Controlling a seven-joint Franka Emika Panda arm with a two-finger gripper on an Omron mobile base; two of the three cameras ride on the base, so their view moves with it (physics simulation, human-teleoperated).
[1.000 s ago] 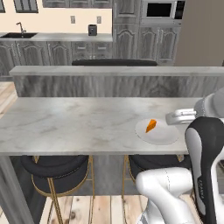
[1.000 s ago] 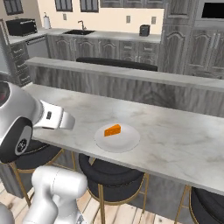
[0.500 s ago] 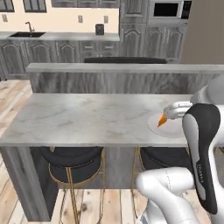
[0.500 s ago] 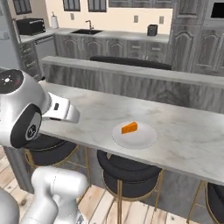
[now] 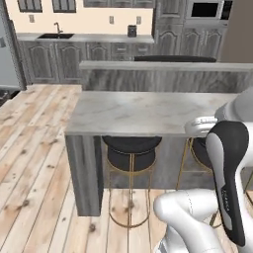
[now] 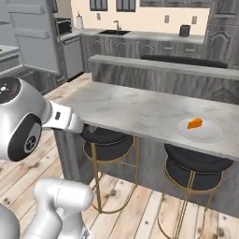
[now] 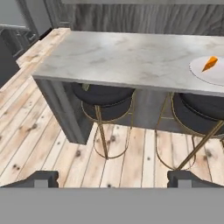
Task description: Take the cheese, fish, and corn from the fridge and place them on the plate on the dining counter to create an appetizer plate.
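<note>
Cheese (image 6: 194, 123) sits on the plate (image 6: 200, 132), toward its rear, well short of the right end of the dining counter (image 6: 140, 108). Gripper (image 7: 112, 177) hangs off the counter's front edge above the wood floor (image 7: 52, 144), fingers spread wide, nothing between them. Two black stools (image 7: 103, 101) are tucked beneath the slab.

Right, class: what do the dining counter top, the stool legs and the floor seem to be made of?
Dining counter: looks like polished marble or similar stone, pale grey with faint veining. Stool legs: thin gold rods with a sheen, probably brass-finished metal. Floor: light wood planks, with visible knots and board seams.
</note>
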